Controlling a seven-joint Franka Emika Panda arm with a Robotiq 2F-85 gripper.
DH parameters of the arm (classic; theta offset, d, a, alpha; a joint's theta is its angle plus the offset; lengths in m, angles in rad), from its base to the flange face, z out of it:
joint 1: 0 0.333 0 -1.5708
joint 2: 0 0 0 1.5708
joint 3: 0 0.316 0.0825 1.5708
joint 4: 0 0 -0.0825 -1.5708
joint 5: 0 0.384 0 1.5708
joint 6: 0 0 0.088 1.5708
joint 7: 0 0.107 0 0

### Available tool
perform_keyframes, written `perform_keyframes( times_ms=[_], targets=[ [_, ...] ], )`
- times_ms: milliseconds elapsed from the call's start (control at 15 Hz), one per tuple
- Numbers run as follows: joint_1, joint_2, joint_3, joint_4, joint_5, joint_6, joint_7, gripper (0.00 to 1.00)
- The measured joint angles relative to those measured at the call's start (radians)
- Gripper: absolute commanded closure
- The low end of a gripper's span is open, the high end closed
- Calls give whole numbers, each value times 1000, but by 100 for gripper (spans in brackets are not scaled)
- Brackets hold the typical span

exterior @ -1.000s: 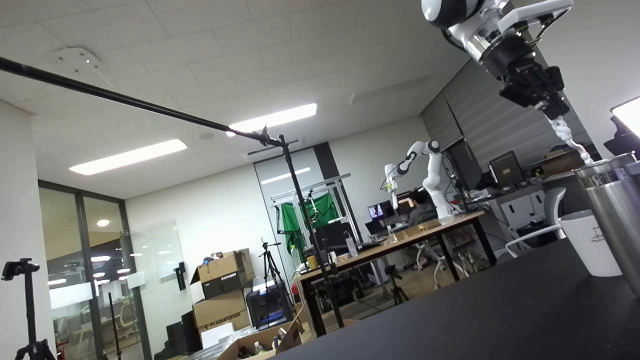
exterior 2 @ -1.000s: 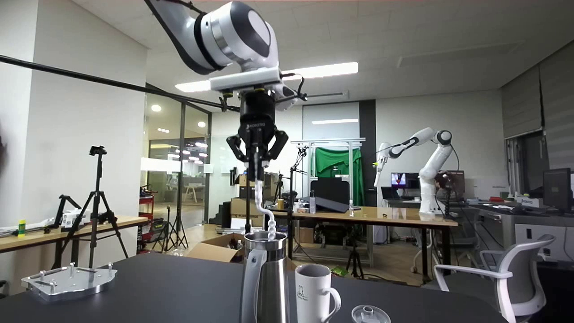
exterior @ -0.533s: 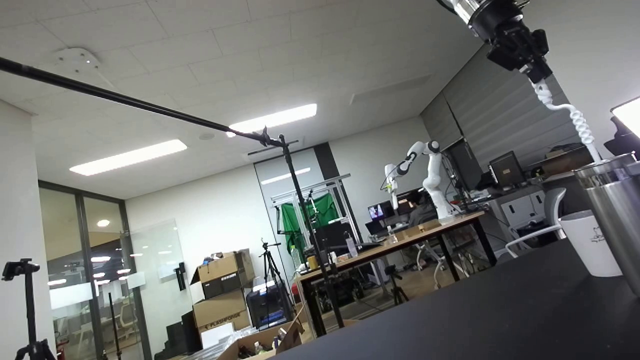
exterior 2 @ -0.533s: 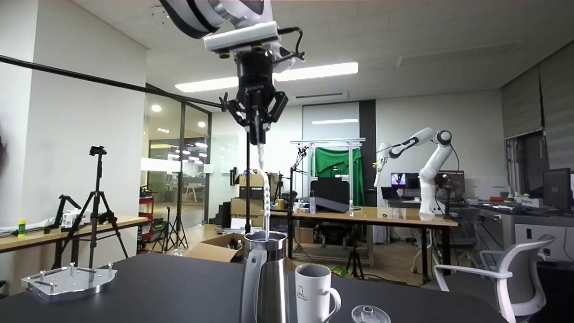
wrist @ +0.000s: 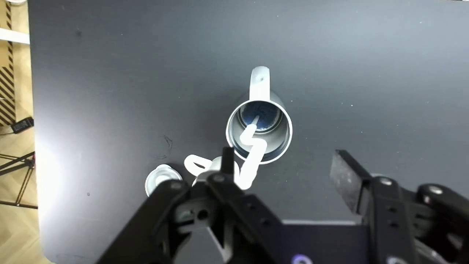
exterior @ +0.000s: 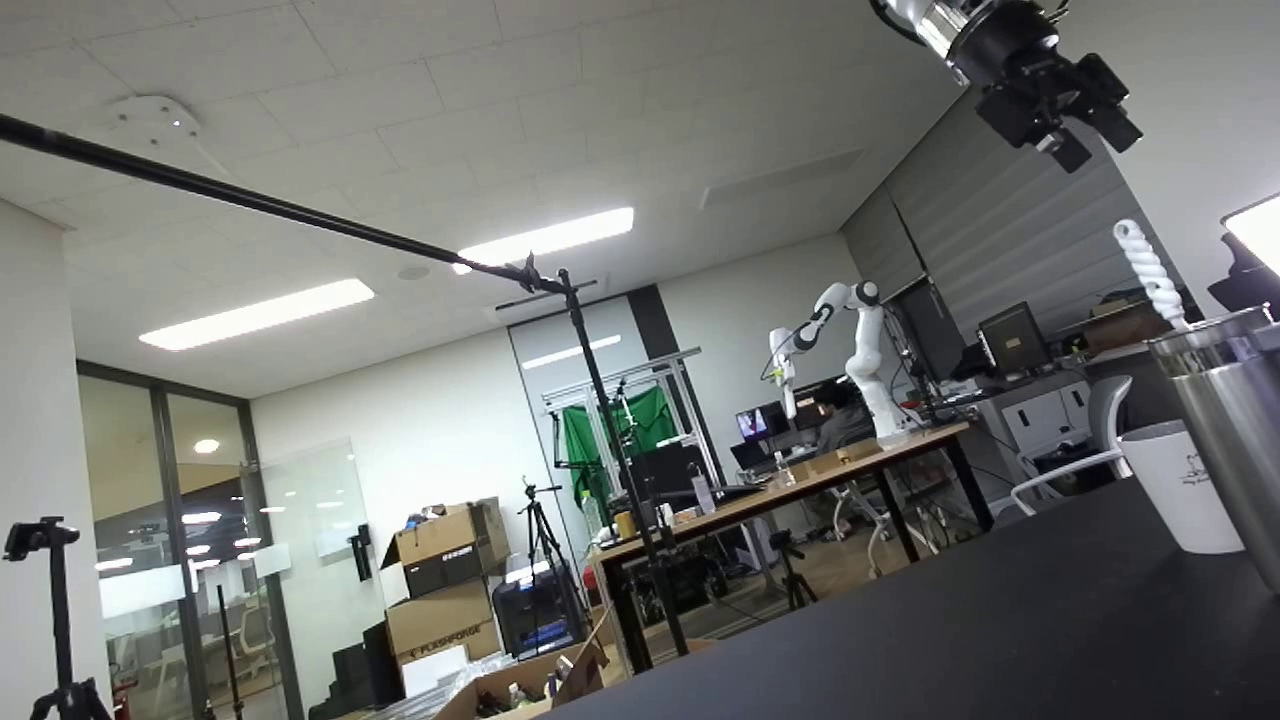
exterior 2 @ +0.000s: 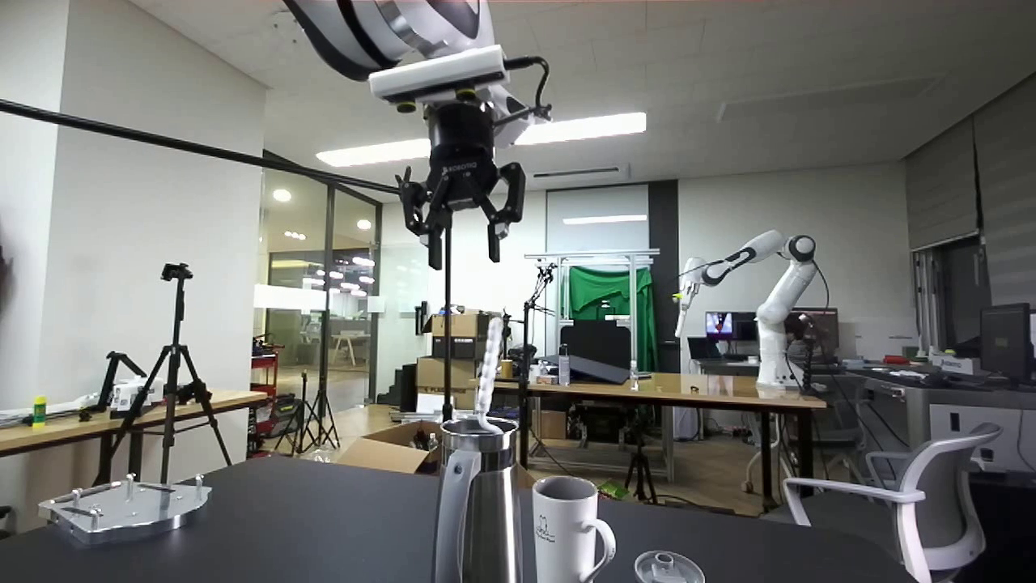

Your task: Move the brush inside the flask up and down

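The flask (exterior 2: 498, 518), a tall grey metal bottle with a side handle, stands upright on the black table. Out of its mouth leans the brush (exterior 2: 489, 368), its white twisted handle free at the upper end; the same handle (exterior: 1150, 270) shows in an exterior view. Above both hangs my gripper (exterior 2: 464, 263), open, fingers well apart with nothing between them. Seen from the wrist view, the brush (wrist: 253, 161) rests across the flask's rim (wrist: 290, 128) near one finger. A dark blue patch lies deep inside the flask; whether it is the brush's head I cannot tell.
A white mug (exterior 2: 558, 526) stands close beside the flask, with a small clear lid (exterior 2: 668, 568) near it. A metal plate with posts (exterior 2: 125, 514) lies near the table's left edge in an exterior view. The table's edge (wrist: 33, 91) shows in the wrist view.
The gripper rose with the brush in it, drawing the handle upward. Since then the fingers have parted and let go; the brush has dropped lower into the flask and leans over.
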Motion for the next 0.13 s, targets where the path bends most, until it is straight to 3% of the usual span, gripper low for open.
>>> perform_keyframes(
  times_ms=[133],
  targets=[
    [0, 0, -1, 0, -1, -4, -1, 20]
  ],
)
